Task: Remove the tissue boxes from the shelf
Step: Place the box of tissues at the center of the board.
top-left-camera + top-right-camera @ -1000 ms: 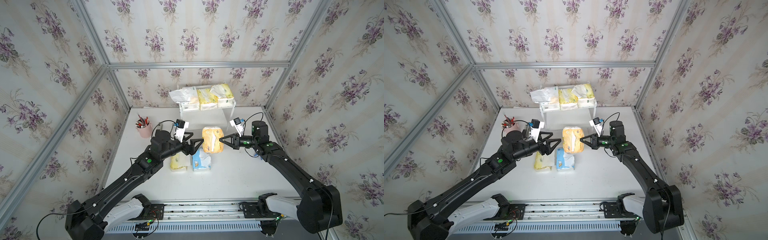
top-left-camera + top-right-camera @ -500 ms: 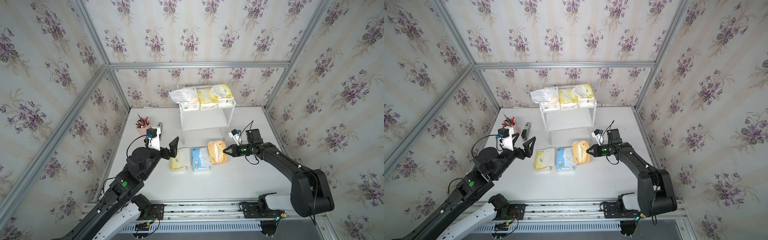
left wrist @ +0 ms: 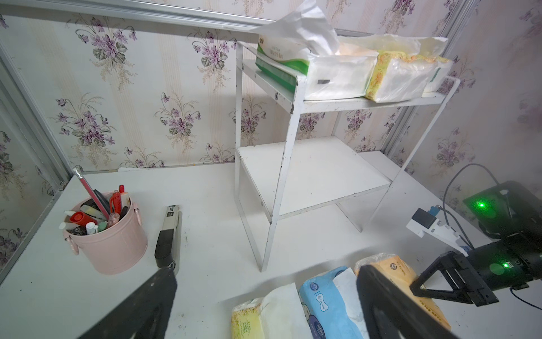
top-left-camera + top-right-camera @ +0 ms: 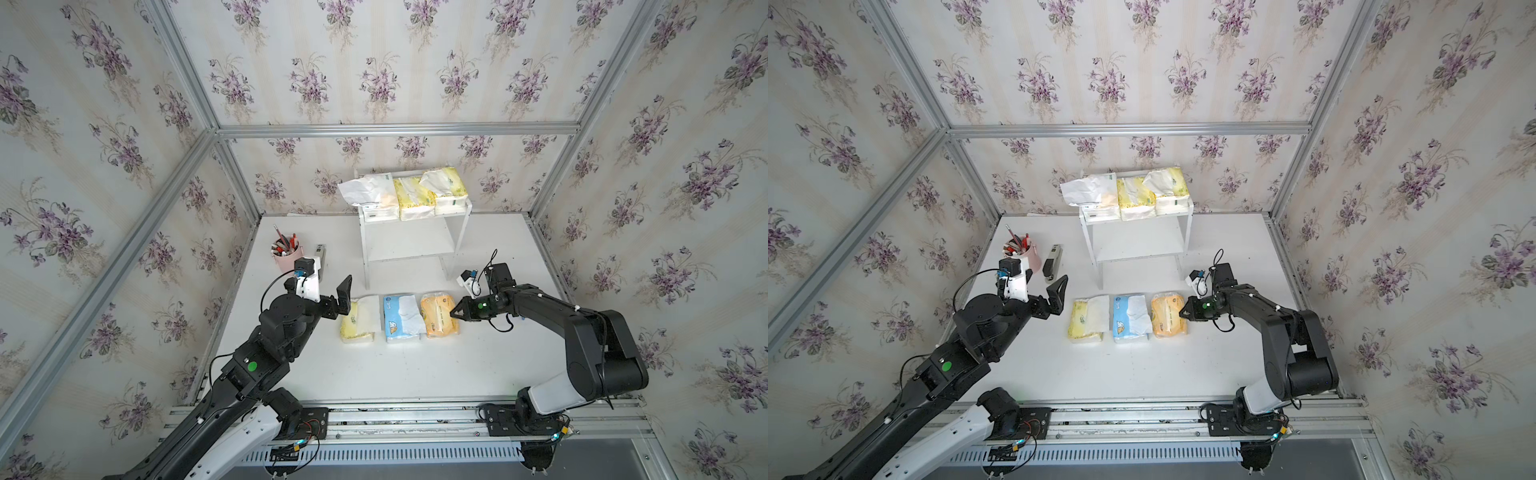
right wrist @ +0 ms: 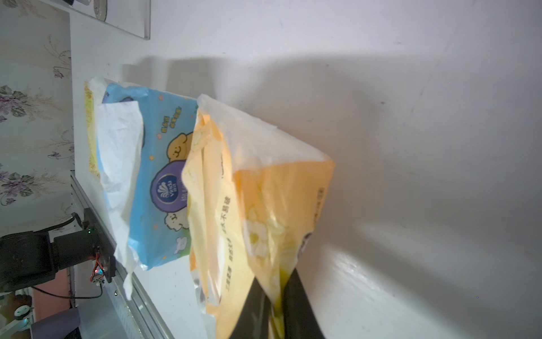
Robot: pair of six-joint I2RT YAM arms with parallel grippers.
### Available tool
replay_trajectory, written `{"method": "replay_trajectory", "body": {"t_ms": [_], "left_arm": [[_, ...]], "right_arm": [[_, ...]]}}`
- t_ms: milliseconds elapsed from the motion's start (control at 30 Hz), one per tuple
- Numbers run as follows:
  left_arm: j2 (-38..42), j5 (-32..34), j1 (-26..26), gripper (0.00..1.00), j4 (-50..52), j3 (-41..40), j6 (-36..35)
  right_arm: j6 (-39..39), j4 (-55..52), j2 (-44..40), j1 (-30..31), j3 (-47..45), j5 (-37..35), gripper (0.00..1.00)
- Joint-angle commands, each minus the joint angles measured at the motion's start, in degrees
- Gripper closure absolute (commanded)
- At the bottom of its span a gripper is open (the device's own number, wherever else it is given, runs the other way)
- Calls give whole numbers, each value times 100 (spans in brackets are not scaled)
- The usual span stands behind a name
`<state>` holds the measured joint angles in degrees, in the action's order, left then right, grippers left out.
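I reckon I am about halfway. Three packs already lie flat on the table (image 4: 415, 374) in a row just on the near side of the shelf (image 4: 409, 245): a pale yellow pack (image 4: 359, 322) on the left, a blue-and-white pack (image 4: 401, 318) in the middle and an orange pack (image 4: 438, 320) on the right, set side by side and touching or very nearly so. The shelf's lower board is bare in both top views and in the left wrist view. Its top board carries the other three, packed close together: a white pack (image 4: 372, 195) at the left, a middle yellow pack (image 4: 415, 201), and a right-hand yellow pack (image 4: 446, 189). Those three are what is left for me. My right claw (image 4: 453, 313) sits low at the right end of the orange pack, pressed almost together and pinching it there; the right wrist view shows its film caught between my fingers (image 5: 297, 305). The pack looks to be resting on the table, though from that close, skewed view I cannot be sure its whole underside is down. So I judge this third one placed but not yet let go. My left claw (image 4: 334, 299) is spread wide and holds nothing; it hovers left of the row, near the pale yellow pack but apart from it. The pen cup (image 4: 286, 255) and stapler (image 4: 1053, 262) at the far left are no part of the job.
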<state>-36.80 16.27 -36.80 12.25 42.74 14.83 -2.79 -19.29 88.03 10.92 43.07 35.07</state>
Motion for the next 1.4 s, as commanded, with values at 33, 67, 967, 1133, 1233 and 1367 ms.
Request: {"method": "replay_trajectory", "body": {"t_ms": [33,67,967,1133,1233,1367], "left_arm": [[-46,20,-2,0,-56,59,-47],[-60,30,-1,0,-72,51,-56],[-923,292,19,1,-439,-293,567],[-1403,235,89,1,-305,-216,958],[-1693,98,146,1,-195,-131,1136],[-1945,-151,215,1,-195,-52,1187]], "right_arm": [[-85,318,28,-22,-38,-369,80],[-122,366,17,-31,-63,-414,77],[-398,1547,-2271,-50,-481,-983,54],[-209,2151,-3213,-53,-553,-718,52],[-103,2587,-3609,-54,-589,-596,48],[-49,3410,-3889,-50,-565,-247,43]]}}
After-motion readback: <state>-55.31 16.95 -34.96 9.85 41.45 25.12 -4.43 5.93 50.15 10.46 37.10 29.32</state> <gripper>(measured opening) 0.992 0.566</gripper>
